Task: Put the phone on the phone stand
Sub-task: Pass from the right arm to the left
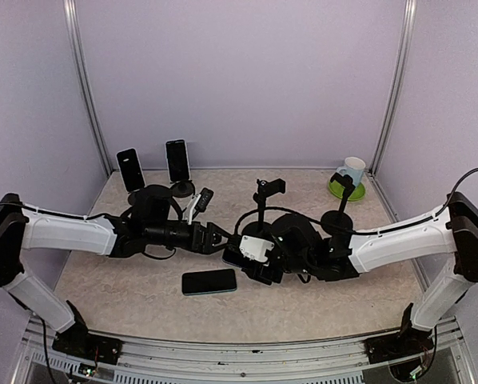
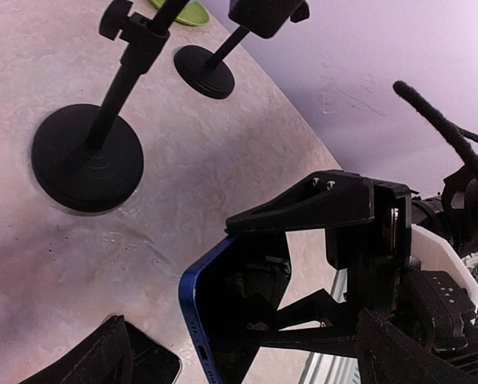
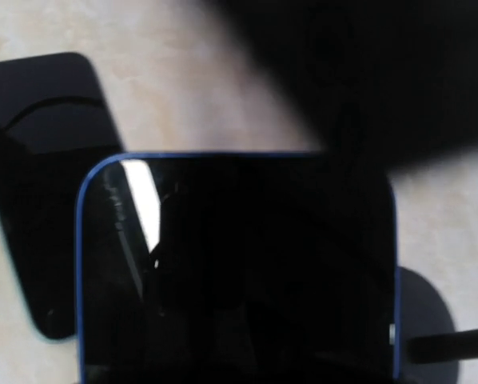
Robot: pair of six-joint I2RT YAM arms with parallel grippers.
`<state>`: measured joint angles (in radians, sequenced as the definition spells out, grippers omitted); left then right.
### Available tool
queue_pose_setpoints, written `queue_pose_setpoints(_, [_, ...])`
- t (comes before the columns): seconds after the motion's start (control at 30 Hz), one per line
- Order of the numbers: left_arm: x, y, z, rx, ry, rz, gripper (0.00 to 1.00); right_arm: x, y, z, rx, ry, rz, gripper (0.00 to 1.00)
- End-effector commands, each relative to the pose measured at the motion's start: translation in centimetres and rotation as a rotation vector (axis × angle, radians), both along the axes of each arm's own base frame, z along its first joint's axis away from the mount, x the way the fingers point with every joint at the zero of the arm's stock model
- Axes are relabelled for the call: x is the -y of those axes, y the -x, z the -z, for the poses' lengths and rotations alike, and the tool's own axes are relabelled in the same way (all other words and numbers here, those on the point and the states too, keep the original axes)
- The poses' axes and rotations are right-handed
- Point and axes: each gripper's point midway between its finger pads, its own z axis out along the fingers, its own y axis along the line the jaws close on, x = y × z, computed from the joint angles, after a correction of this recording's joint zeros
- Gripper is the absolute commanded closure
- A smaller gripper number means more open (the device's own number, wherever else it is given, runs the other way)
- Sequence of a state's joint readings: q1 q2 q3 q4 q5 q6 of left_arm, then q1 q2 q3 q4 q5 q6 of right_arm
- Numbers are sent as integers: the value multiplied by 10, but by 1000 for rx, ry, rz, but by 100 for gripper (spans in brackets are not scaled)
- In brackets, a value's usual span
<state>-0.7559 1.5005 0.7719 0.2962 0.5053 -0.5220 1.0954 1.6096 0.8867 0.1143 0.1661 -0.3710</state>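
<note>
The blue-edged phone (image 1: 233,258) (image 3: 239,264) hangs well above the table at the middle, with my right gripper (image 1: 245,254) shut on it across its width. My left gripper (image 1: 217,238) (image 2: 239,340) comes in from the left and stands open, its fingers (image 2: 103,356) wide on either side of the phone's (image 2: 193,316) near end without touching it. An empty phone stand (image 1: 268,189) (image 2: 91,152) with a top clamp rises just behind both grippers. A second black stand (image 1: 342,196) (image 2: 203,70) is to its right.
A black phone (image 1: 209,282) (image 3: 47,184) lies flat on the table in front of the grippers. Two phones (image 1: 130,170) (image 1: 177,160) sit upright on stands at the back left. A mug on a green plate (image 1: 348,178) is at the back right.
</note>
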Motion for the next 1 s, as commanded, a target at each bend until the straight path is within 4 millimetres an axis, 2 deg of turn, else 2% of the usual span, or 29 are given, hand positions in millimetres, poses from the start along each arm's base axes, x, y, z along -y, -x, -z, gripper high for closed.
queue_pose_setpoints(0.0, [18,9,-12,8,66,89,9,-2,-9,-43,145,-89,66,60])
queue_pose_setpoints(0.27, [26,8,-2,-45,93,107,17,-1,2,-58,191,-133,41,62])
queue_pose_setpoints(0.4, [31,9,-1,-67,111,122,26,-2,5,-60,205,-140,29,62])
queue_pose_setpoints(0.63, [43,19,-3,-70,115,166,49,-7,11,-62,226,-140,17,62])
queue_pose_setpoints(0.8, [47,24,2,-86,121,183,72,-6,11,-61,240,-127,15,62])
queue_pose_setpoints(0.87, [49,24,2,-88,127,189,87,-6,11,-63,247,-129,15,62])
queue_pose_setpoints(0.97, [51,26,1,-87,132,196,100,-7,13,-64,250,-135,12,61])
